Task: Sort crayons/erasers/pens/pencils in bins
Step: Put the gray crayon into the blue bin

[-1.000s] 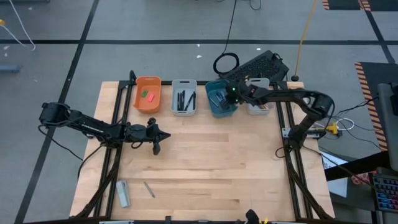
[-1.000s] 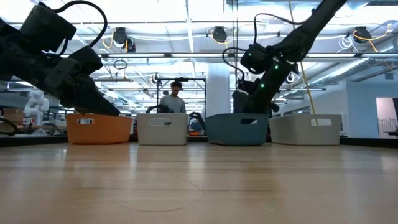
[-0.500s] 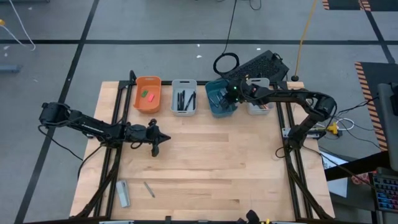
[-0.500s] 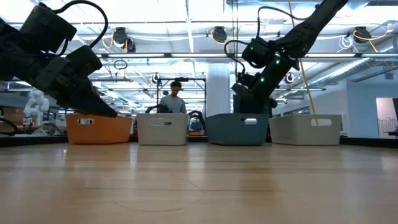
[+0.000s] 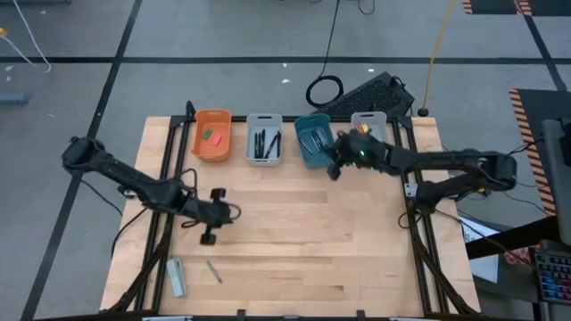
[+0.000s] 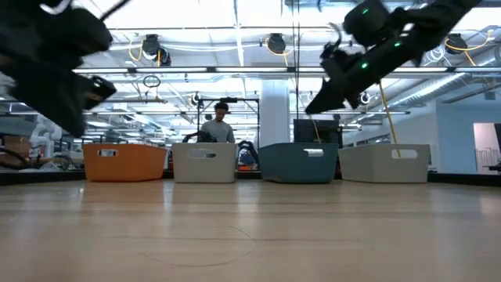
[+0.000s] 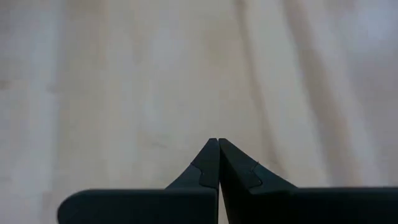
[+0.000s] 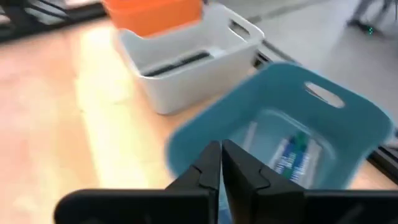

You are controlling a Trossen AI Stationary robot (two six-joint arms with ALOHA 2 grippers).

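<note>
Four bins stand in a row at the table's far edge: orange (image 5: 212,135), grey-white (image 5: 264,138), teal (image 5: 314,140) and grey-white (image 5: 368,125). A green eraser (image 5: 207,134) and a pink-red eraser (image 5: 215,139) lie in the orange bin. Dark pens (image 5: 265,143) lie in the second bin, and slim sticks (image 8: 289,155) in the teal one. My right gripper (image 5: 335,168) (image 8: 221,144) is shut and empty, raised just near of the teal bin. My left gripper (image 5: 210,235) (image 7: 217,142) is shut, empty, pointing down over bare wood at the table's left middle.
A slim grey stick (image 5: 214,271) and a flat grey piece (image 5: 176,277) lie near the table's front left corner. A dark keyboard (image 5: 370,92) and a coiled cable (image 5: 324,91) lie on the floor beyond the bins. A person (image 6: 218,125) shows far behind the table.
My right gripper has drawn back out of the teal bin toward the table's near edge and has risen. My left gripper has gone toward the near edge, a little to the left, and has tipped to point down at the wood.
</note>
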